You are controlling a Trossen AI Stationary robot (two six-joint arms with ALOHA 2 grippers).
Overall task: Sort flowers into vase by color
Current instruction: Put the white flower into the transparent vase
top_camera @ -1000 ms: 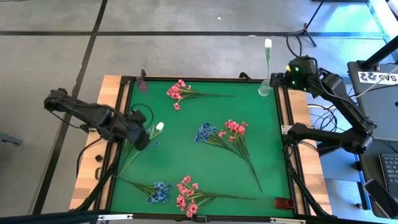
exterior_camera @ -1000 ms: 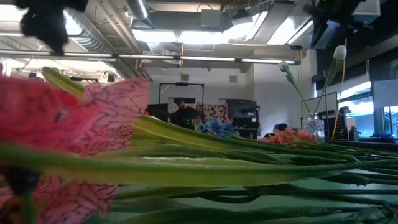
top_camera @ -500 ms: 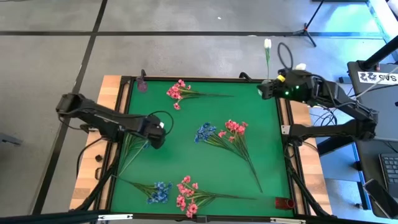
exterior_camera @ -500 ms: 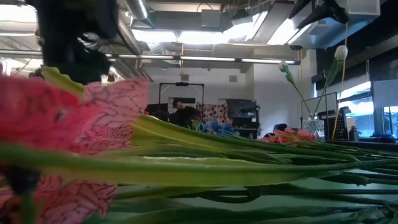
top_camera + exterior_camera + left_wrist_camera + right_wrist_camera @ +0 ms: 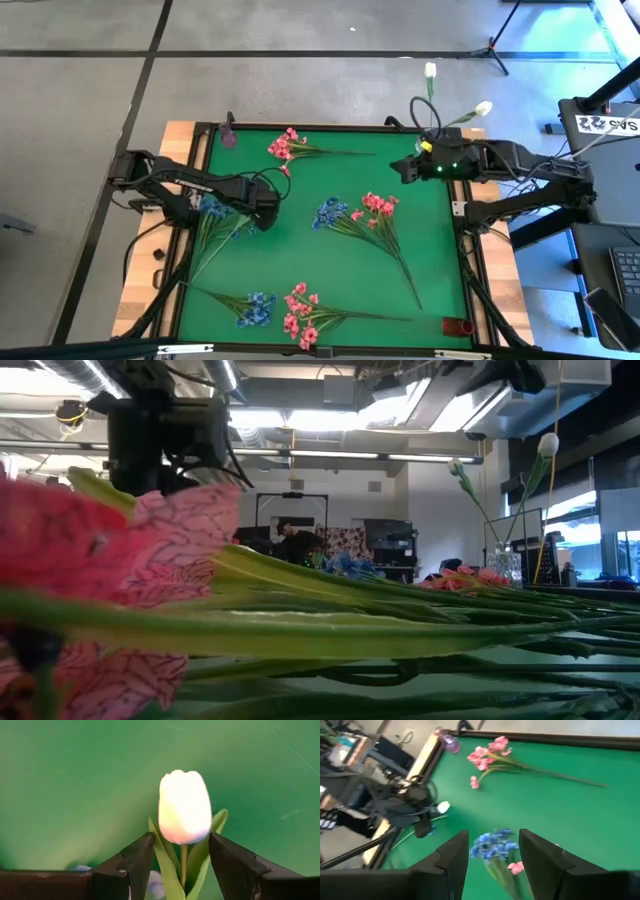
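High view: green felt bench [image 5: 300,250] framed in wood; pink sprays [image 5: 375,208], blue sprays [image 5: 255,308] and thin stems lie scattered. The left gripper [image 5: 266,207] hovers over the mat's left part; the right gripper [image 5: 404,170] hangs near the far right edge, beside the vase, whose glass is hidden.

Low view: blurred pink petals [image 5: 150,560] fill the foreground; ceiling ducts behind.

Left wrist view: smooth white tulip bud [image 5: 184,813] stands between wide dark fingers [image 5: 130,865], whether gripped unclear.

Right wrist view: fingers [image 5: 452,860] apart, holding nothing.
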